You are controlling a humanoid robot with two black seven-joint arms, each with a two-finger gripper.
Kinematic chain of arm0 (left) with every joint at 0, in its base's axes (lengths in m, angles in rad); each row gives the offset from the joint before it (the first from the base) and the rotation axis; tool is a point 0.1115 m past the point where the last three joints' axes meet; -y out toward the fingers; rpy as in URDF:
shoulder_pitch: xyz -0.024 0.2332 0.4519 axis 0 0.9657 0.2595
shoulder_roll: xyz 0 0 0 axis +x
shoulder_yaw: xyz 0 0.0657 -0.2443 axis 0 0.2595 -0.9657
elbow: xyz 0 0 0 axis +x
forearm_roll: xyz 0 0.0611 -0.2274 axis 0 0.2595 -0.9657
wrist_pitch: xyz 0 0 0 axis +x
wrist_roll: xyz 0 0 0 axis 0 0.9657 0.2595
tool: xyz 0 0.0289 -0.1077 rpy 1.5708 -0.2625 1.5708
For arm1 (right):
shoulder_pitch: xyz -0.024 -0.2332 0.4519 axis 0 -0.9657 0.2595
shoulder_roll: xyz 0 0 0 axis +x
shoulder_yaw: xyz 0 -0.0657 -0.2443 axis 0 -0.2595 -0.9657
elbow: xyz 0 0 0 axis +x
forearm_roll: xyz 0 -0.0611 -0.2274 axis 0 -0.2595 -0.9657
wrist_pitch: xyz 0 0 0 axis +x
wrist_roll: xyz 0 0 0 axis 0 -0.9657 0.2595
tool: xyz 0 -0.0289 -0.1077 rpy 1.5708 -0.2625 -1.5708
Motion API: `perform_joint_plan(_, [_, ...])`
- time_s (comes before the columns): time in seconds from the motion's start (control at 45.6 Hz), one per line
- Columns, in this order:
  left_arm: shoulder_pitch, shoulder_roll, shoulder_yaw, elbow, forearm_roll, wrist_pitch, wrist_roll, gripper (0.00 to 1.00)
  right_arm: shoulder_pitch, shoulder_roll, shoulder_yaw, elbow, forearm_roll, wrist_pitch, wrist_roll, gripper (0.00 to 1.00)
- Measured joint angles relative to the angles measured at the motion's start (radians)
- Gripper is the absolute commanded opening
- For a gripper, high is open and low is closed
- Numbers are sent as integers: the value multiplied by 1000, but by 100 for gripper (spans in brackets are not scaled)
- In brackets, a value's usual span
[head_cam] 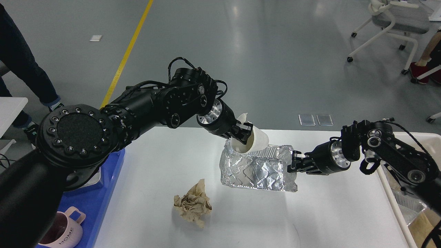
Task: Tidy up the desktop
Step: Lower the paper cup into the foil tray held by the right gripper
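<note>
Trouble is waiting above the desktop (pixel 241 220): left gripper (pixel 243 132) is pinching a tilted paper cup (pixel 253 140) by its rim over the foil tray (pixel 256 168), which right gripper (pixel 292 162) is clamping at its 3 o'clock edge, so cup may be slipping out.

— How's my view?
— Bright, even overhead light. Pale streaks glare on the grey floor (pixel 241 51); the foil tray (pixel 256 168) glints.
— Shadows?
— Soft ones on the desktop (pixel 310 213). Focus sharp; edges bend slightly.
</note>
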Motion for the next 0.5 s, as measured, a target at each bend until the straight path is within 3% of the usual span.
perform_joint_plan(0.504, [21,-1,-2,-14,2,20,0,1,-4,23,4,23,9,4,2,0])
